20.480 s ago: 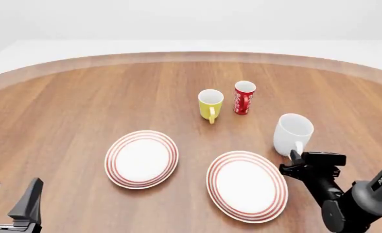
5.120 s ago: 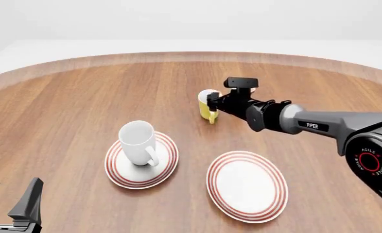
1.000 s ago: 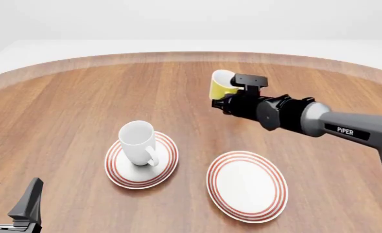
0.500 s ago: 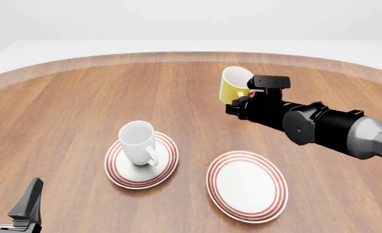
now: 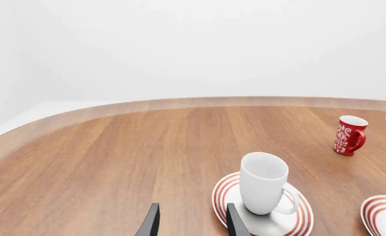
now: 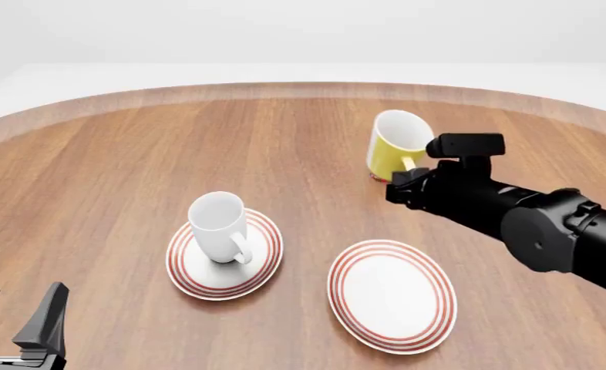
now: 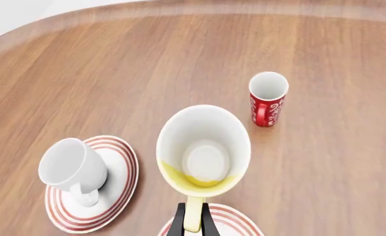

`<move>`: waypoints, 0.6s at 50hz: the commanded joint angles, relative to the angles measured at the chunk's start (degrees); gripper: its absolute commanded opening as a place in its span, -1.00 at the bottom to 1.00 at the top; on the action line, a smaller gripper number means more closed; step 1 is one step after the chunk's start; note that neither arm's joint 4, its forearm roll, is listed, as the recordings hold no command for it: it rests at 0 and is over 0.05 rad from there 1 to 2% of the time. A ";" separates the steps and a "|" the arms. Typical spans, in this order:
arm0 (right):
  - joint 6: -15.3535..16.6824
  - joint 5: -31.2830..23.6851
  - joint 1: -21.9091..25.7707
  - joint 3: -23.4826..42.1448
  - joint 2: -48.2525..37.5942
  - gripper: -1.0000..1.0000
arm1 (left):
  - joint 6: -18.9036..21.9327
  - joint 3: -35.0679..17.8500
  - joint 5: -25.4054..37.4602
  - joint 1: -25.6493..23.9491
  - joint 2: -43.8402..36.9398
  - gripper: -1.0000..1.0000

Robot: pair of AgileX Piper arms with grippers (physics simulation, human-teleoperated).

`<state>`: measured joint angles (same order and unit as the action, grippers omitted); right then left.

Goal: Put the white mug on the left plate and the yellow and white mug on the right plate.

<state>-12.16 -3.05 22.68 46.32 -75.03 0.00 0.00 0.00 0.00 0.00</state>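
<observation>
The white mug (image 6: 219, 226) stands upright on the left plate (image 6: 265, 266), handle toward me; both also show in the left wrist view, mug (image 5: 263, 183) and plate (image 5: 222, 191). My right gripper (image 6: 407, 173) is shut on the handle of the yellow and white mug (image 6: 395, 145) and holds it tilted in the air, beyond the right plate (image 6: 392, 294), which holds nothing. In the right wrist view the mug (image 7: 204, 147) hangs from the gripper (image 7: 191, 220), with the right plate's rim (image 7: 235, 220) below it. My left gripper (image 6: 17, 317) is open and empty at the near left corner.
A slim red cup with white markings (image 7: 267, 98) stands upright on the table beyond the held mug; it also shows in the left wrist view (image 5: 347, 135). In the front view the yellow mug mostly hides it. The table's curved far edge (image 6: 303, 90) runs across the back.
My right arm has carried the yellow and white mug to the right and back toward me, nearer the right plate. The left arm and the white mug have not moved.
</observation>
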 commanded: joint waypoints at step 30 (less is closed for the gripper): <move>0.45 -6.73 2.34 -11.57 18.52 -1.00 | 0.00 0.00 0.00 0.00 0.00 1.00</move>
<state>-11.53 -8.30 24.44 37.64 -60.97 0.00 0.00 0.00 0.00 0.00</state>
